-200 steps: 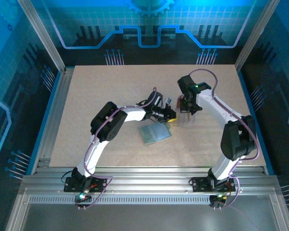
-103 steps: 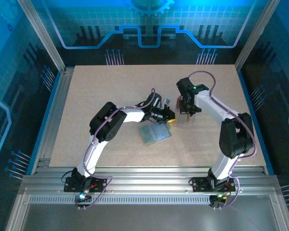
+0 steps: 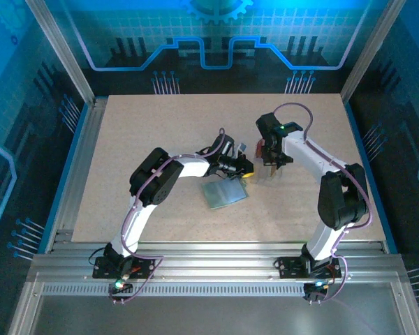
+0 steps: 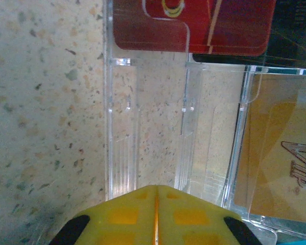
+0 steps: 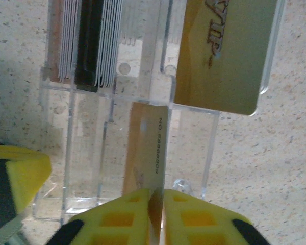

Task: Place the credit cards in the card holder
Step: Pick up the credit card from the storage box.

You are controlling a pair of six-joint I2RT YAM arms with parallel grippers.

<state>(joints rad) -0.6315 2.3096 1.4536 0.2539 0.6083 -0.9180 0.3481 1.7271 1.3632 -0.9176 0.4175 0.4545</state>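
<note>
Right gripper (image 5: 154,196) releases a gold card (image 5: 149,143) edge-on into the rack (image 5: 86,153); left gripper (image 4: 156,193), clenched, seemingly steadies the rack.

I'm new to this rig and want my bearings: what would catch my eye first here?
The right gripper is opening to release a tan card edge-on at a clear rack in the middle of the table. A gold VIP card stands in that rack just beside it, and a red card sits at the top of the left wrist view. The grey-green card holder lies flat just below the rack in the top view.
</note>
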